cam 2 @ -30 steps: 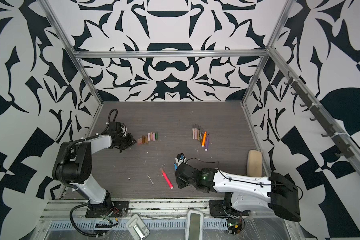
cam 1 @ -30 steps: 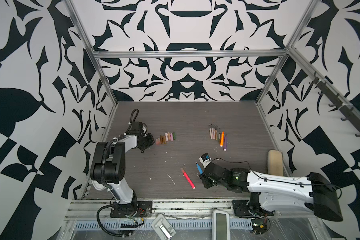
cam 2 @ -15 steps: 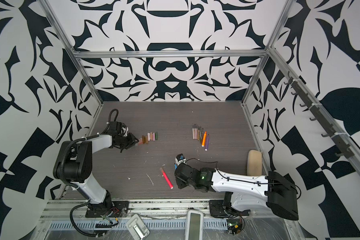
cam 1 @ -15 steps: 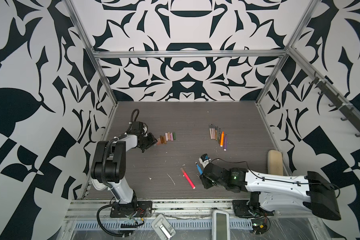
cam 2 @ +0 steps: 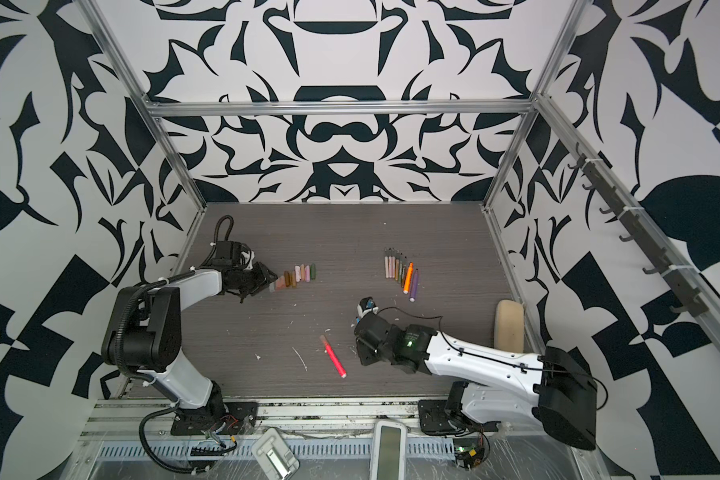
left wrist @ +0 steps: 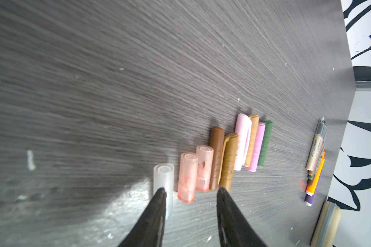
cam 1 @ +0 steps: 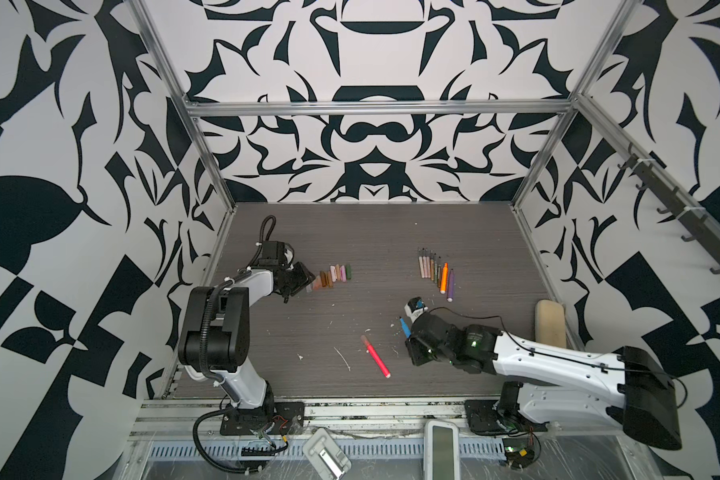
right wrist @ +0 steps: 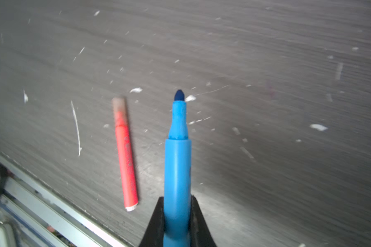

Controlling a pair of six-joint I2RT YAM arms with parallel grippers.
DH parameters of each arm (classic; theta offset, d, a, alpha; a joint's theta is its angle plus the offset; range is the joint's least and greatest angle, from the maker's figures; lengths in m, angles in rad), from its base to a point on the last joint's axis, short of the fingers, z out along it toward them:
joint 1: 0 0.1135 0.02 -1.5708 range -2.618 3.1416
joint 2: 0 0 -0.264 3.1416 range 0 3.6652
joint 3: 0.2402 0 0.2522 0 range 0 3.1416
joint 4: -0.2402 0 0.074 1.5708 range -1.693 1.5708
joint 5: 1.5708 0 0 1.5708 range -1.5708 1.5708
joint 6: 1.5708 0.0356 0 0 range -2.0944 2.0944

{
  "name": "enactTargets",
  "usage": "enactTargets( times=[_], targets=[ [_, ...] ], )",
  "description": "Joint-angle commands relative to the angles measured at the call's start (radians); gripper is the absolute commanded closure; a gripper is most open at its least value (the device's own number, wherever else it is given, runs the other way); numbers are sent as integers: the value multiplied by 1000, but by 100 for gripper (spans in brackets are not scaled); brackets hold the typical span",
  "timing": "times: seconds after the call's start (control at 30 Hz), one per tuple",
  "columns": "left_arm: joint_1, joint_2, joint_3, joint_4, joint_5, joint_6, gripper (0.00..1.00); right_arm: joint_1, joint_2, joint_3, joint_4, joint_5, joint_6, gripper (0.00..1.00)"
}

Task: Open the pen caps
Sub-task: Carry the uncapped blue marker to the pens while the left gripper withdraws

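Observation:
The pen caps (cam 1: 334, 275) (cam 2: 297, 276) lie side by side in a row left of the middle. In the left wrist view they run from dark green (left wrist: 265, 143) through pink, tan and brown to peach (left wrist: 187, 177). A clear cap (left wrist: 163, 179) ends the row. My left gripper (left wrist: 190, 191) (cam 1: 304, 279) stands open at that end, one fingertip (left wrist: 160, 193) next to the clear cap and nothing held. My right gripper (right wrist: 177, 200) (cam 1: 408, 334) is shut on an uncapped blue pen (right wrist: 177, 149) (cam 1: 404, 327). A red pen (cam 1: 376, 356) (right wrist: 125, 154) lies capped on the table. Several uncapped pens (cam 1: 436, 272) lie in a row at the right.
A tan block (cam 1: 550, 323) lies by the right wall. White scraps (cam 1: 342, 358) are scattered over the front of the dark table. Two pale devices (cam 1: 441, 449) sit on the rail below the front edge.
My left gripper has opened and let go of the clear cap, which now lies at the end of the cap row. The right arm with the blue pen has moved a little.

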Motion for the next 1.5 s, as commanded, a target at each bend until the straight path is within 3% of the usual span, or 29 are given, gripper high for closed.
enactTargets(
  times=[0.0,0.27,0.43,0.63,0.77,1.07,1.23,1.47],
  targets=[
    [2,2,13,-16,6,-6,58,-195,-93,26,-90,-116,-99,100],
    [3,38,29,-22,9,6,58,-686,-147,66,-218,-192,-288,100],
    [6,56,35,-17,15,11,58,-877,-106,84,-185,-281,-332,100],
    [9,71,39,-2,31,6,58,-943,-43,117,-170,-287,-359,100],
    [13,74,38,14,45,1,58,-993,9,94,-112,-352,-344,100],
    [26,48,9,30,51,-26,58,-1006,111,62,-2,-400,-335,100],
    [26,-92,-113,59,24,-89,58,-1009,150,65,46,-393,-346,100],
    [25,-395,-341,91,-9,-102,58,-1022,291,119,117,-413,-353,100]
  ],
)
